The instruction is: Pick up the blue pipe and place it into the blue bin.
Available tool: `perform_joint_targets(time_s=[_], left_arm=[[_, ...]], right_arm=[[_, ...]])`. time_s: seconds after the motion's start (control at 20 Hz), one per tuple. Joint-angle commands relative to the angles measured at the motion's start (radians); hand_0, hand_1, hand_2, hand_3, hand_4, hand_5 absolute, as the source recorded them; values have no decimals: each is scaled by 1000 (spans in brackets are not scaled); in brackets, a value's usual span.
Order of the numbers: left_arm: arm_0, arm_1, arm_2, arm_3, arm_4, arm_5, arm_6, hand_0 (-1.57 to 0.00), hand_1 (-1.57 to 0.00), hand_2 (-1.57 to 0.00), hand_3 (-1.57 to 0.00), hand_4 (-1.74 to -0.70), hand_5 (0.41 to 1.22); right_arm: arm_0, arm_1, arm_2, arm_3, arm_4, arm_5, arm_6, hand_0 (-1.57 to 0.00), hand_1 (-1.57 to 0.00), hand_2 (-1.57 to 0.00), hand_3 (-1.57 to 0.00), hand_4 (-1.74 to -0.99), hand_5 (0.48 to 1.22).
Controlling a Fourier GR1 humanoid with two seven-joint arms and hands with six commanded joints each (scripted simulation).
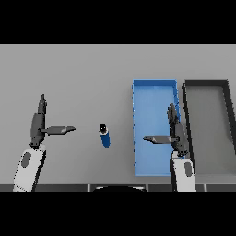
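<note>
Tabletop (83,73) first, and it is wide, grey and plain, running right across the view. On its right side sit two long trays side by side, close together. Nearest the edge is the dark grey bin (229,115), black-rimmed with a pale grey floor. Just left of it lies the blue bin (152,87), bright blue walls, long side running away from the robot.

Now the arms. Left robot hand (39,126) is up over the left part of the tabletop, fingers stretched straight and pointing away, thumb stuck out sideways toward the middle, gripping nothing. Right robot hand (175,133) mirrors it, hovering over the right wall of the blue bin, fingers straight, thumb reaching out across the bin's floor, nothing in it either.

And the small one: the blue pipe (105,135), a short dark blue tube with a black end facing up, stands on the bare tabletop between the two hands, just left of the blue bin and touching neither hand.
</note>
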Motion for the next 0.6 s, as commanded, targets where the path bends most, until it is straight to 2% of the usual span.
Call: perform_joint_targets(time_s=[0.0, 0.25, 0.3, 0.35, 0.5, 0.55], left_arm=[[2, 0, 0, -2, 0, 1, -6, 1, 1, 1, 1, -1006, 586], [20, -5, -10, -29, -3, 8, -6, 1, 1, 1, 1, -1006, 586], [55, 56, -44, -38, -16, -91, -68, 1, 1, 1, 1, -1006, 586], [71, 102, -54, -39, -18, -157, -106, 1, 1, 1, 1, -1011, 588], [103, 162, -69, -52, -26, -232, -158, 1, 1, 1, 1, -1010, 589], [98, 166, -72, -53, -23, -240, -144, 1, 1, 1, 1, -1007, 587]], right_arm=[[2, 0, 0, -1, 0, 0, -1, 1, 1, 1, 1, -1222, 603], [13, -9, -1, -16, -7, 8, -1, 1, 1, 1, 1, -1222, 603], [49, -64, 31, -51, 47, 35, -64, 1, 1, 1, 1, -1222, 603], [80, -95, 50, -77, 69, 60, -98, 1, 1, 1, 1, -1227, 603], [106, -130, 77, -116, 104, 80, -88, 1, 1, 1, 1, -1232, 599], [114, -130, 84, -121, 111, 81, -86, 1, 1, 1, 1, -1231, 599]])
